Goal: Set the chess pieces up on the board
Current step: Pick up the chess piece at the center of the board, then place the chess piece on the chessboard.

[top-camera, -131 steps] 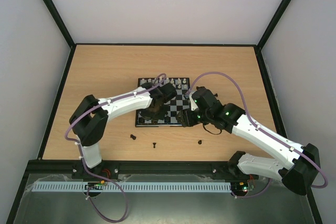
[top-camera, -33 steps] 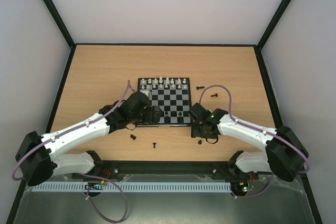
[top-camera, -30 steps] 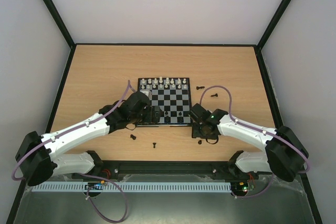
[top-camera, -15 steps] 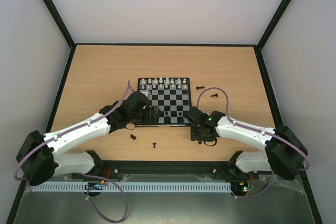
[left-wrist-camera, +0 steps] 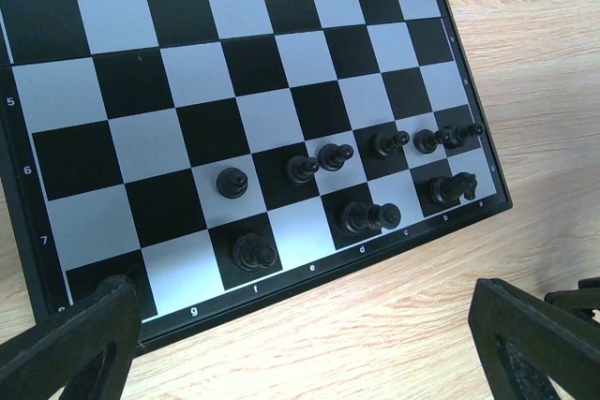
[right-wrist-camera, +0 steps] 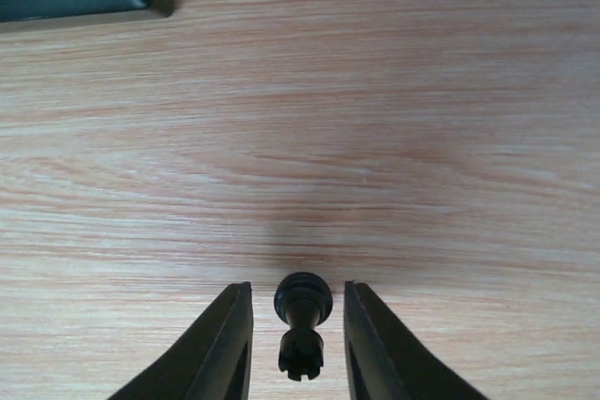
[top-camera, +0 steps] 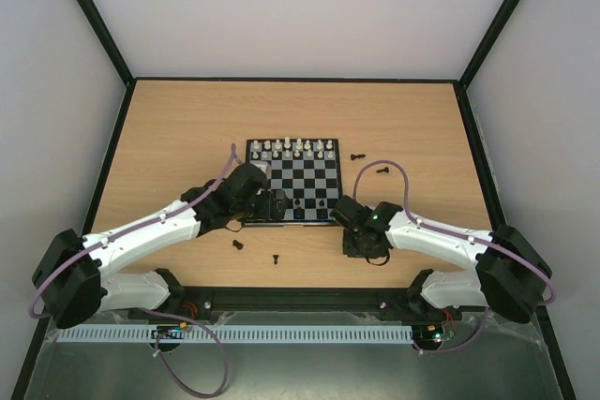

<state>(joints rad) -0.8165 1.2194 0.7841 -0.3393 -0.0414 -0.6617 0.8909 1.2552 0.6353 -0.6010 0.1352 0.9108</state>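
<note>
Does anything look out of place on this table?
Yes. Four black chess pieces lie off the board on the table: two before it, two to its right. A fifth seems to lie on its side between the fingers of the right gripper.

Light-wood tabletop w/ black rim. Chessboard flat, approx mid-table. Loose on the wood: black piece + second black piece on board's near side; third piece & fourth piece right of its far corner; fifth piece off its near-right corner
</note>
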